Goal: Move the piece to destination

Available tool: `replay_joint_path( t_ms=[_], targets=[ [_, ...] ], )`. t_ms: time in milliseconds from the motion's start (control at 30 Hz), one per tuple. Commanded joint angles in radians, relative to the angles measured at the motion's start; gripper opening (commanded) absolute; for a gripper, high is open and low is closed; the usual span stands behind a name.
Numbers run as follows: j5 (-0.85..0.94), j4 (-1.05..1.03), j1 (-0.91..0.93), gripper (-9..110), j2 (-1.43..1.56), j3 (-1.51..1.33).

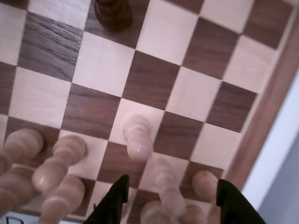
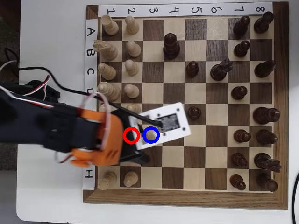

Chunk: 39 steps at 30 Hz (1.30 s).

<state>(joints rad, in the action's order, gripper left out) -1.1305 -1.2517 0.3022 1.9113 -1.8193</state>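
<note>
Chessboard (image 2: pixel 187 198) fills the overhead view, with pale pieces along columns 1 and 2 and dark pieces mostly on columns 4 to 8. A black-and-orange arm (image 2: pixel 56 130) reaches in from the left of that view. Its white wrist housing (image 2: pixel 166 122) lies over rows E to F near columns 3 and 4.

Gripper (image 1: pixel 173 184): in the wrist view the 2 black fingers enter from the bottom edge. The jaws stand well apart and hold nothing. A back-row pale pawn (image 1: pixel 163 186) shows between them but is not pinched.

Piece (image 1: pixel 138 136): 1 pale pawn stands upright and alone on a light square, 1 rank ahead of the other pale pawns (image 1: pixel 60 161). It is clear of both fingers and touches no neighbour. A dark piece (image 1: pixel 112 13) sits several squares beyond it at the top edge.

Destination square (image 2: pixel 154 138): marked by the blue ring, just beside the red ring (image 2: pixel 131 135). There is a pale tan patch inside the blue ring. The housing edge crowds it, so I cannot tell from above alone whether the patch is pawn head or bare wood.

Judgement: the placing step looks complete. The lone pawn on a light square matches the ringed square, and the hand is released.

Next move, as I read it, is withdrawal. Lift before drawing back, with the jaws closing. The column-2 pawns sit close under the fingers, and a low or sideways pull could tip 1 of them or clip the placed pawn.
</note>
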Motion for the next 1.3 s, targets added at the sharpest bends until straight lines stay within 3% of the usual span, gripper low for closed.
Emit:
replay_joint_path(
  t_ms=[0,267,367,467,700,800,1000,1267],
  targets=[
    [0.04,-0.092,0.003,21,0.153,0.075],
    [0.1,-0.403,-0.023,14,0.35,0.399],
    [0.107,-0.407,0.086,5,0.4,0.505],
    [0.242,-0.356,0.239,0,0.488,0.491],
    [0.965,-0.164,0.782,0,0.673,0.261],
    [1.187,-0.014,1.008,0,0.747,0.104],
    [1.341,0.147,1.236,0,0.911,-0.298],
    [1.255,0.282,1.272,0,1.065,-0.693]
  ],
)
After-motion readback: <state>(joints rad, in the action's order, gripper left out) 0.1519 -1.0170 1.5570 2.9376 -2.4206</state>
